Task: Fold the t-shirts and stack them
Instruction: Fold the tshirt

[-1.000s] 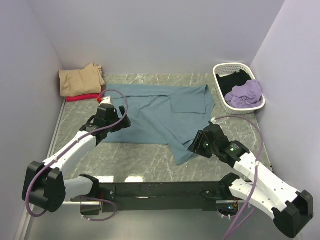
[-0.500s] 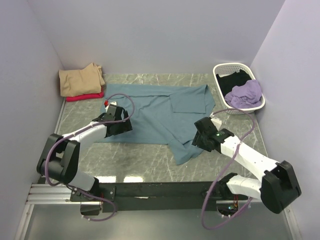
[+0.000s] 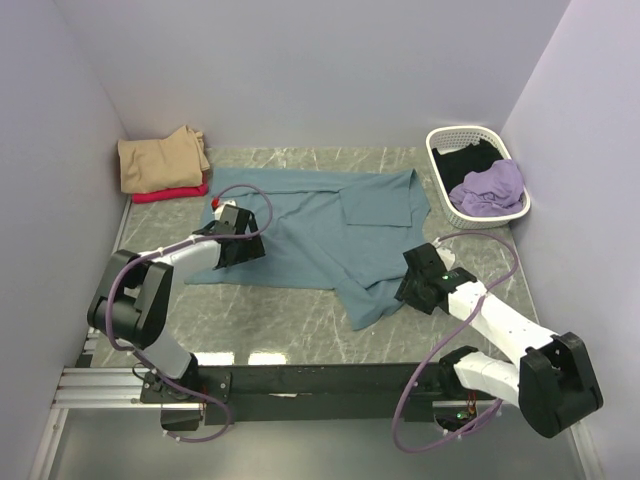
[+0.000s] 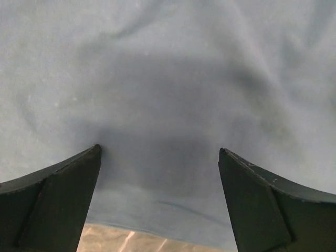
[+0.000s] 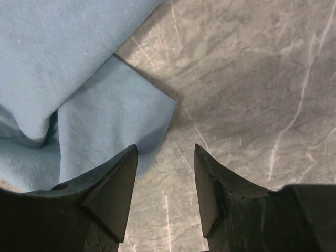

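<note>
**Table at one moment.** A large dusty teal-blue cloth t-shirt [image 3: 310,225] lies spread, one flap folded over, at the centre of the grey marbled table [image 3: 280,320]. The left gripper [image 4: 160,152], jaws released and wide apart, sits low over the shirt's left part and grasps nothing. The right gripper [image 5: 165,152], jaws partly parted and empty, stands at the edge of the shirt's near right part, one finger over the cloth and the other over bare table. At far left a folded tan t-shirt [image 3: 160,160] rests on a red t-shirt [image 3: 165,195]. At far right a lilac t-shirt [image 3: 490,188] and a black t-shirt [image 3: 468,160] lie in a white lattice-sided plastic basket [image 3: 462,131].
</note>
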Action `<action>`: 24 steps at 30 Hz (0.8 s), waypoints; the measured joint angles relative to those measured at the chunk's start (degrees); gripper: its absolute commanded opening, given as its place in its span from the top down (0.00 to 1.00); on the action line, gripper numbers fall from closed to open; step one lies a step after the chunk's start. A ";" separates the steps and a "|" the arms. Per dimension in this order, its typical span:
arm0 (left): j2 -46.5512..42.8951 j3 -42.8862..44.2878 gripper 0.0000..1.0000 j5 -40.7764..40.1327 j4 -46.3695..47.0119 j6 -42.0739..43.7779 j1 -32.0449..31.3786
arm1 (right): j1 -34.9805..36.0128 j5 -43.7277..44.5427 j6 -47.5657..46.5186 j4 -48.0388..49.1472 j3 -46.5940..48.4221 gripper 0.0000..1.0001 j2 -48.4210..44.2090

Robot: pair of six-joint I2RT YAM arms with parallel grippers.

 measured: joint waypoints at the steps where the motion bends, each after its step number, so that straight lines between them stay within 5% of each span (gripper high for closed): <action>1: 0.42 0.42 0.00 0.04 0.13 0.00 0.15 | -0.07 -0.17 -0.13 0.02 0.02 0.46 0.00; 9: 1.36 1.29 0.01 0.20 0.28 0.15 0.55 | -0.13 -2.51 -0.15 1.42 -0.02 0.49 3.17; 12: 1.38 1.33 0.01 0.42 0.26 0.37 0.57 | -0.13 -3.74 0.13 3.72 -0.50 0.63 3.41; 13: 1.38 1.36 0.01 0.57 0.26 0.50 0.59 | -0.15 -4.11 0.24 4.59 -0.85 0.80 3.41; 16: 1.38 1.38 0.01 0.81 0.26 0.63 0.59 | -0.26 -4.66 0.59 6.64 -1.88 1.00 3.41; 24: 1.33 1.46 0.01 1.68 0.24 1.14 0.83 | -0.46 -5.16 0.72 5.77 -2.14 1.00 0.74</action>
